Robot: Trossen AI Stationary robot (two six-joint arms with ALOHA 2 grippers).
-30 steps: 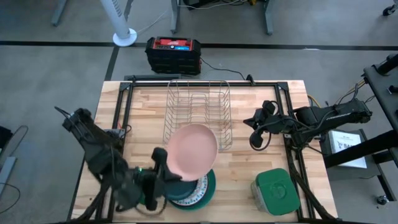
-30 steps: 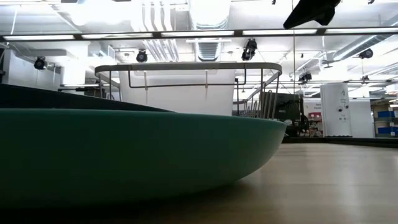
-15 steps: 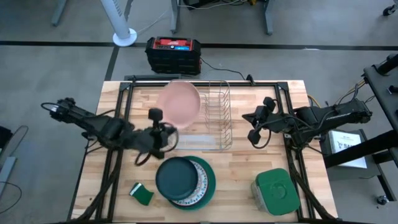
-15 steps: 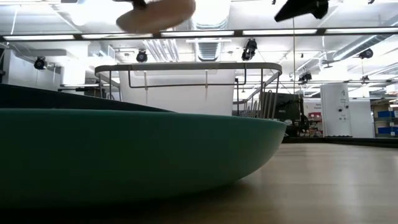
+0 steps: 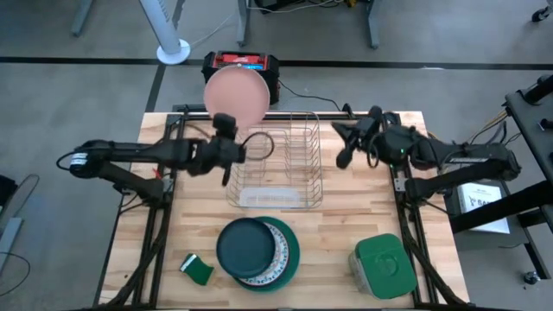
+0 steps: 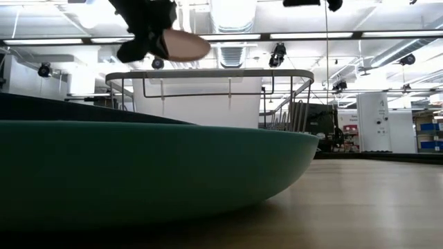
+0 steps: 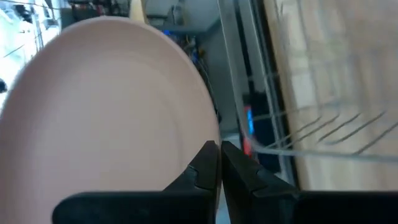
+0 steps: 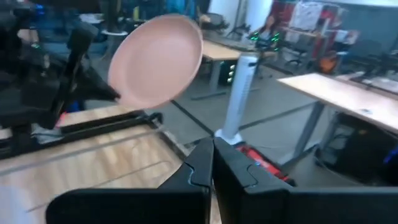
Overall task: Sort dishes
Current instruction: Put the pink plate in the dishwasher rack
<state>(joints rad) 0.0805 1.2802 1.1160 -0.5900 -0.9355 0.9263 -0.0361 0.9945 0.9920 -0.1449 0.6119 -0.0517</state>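
aloft: salmon-pink plate [image 5: 235,93] | round, plain, glossy | left hand [image 5: 226,147] pinching rim

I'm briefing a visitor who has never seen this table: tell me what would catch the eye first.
First, the salmon-pink plate, held in the air by the left gripper over the table's far edge, beside the wire dish rack. Next, the stack of plates at the near edge, with the dark teal plate on top. The right gripper, shut, hovers on the rack's other side.

Robotics lab, exposed ceiling ducts [image 6: 232,17], workbenches [image 8: 348,93], pedestal fan [image 5: 170,30]
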